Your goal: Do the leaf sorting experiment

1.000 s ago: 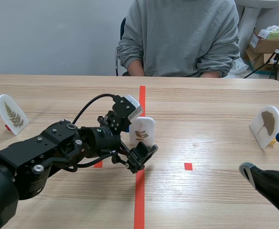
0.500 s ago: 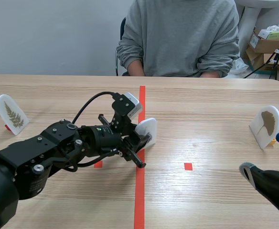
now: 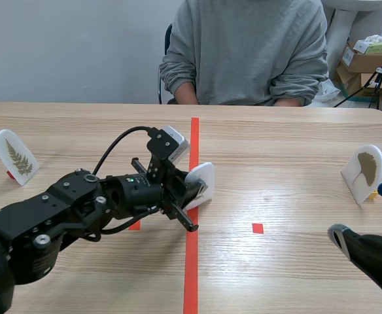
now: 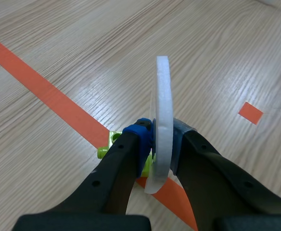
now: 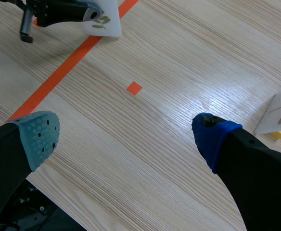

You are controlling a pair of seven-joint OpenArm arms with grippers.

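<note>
Currently: left gripper (image 4: 162, 144), a second ago spread beside the middle leaf card (image 4: 163, 91), now pinches it by both faces. Card tilted, on the tape line (image 3: 192, 261) at the middle of the table (image 3: 295, 157). Grasp judged made; carrying it to its side remains. Idle: right gripper (image 5: 123, 132), spread, near right corner.

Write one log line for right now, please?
left fingers: shut on middle card | right fingers: open, empty | fern card, fan-leaf card: standing
</note>
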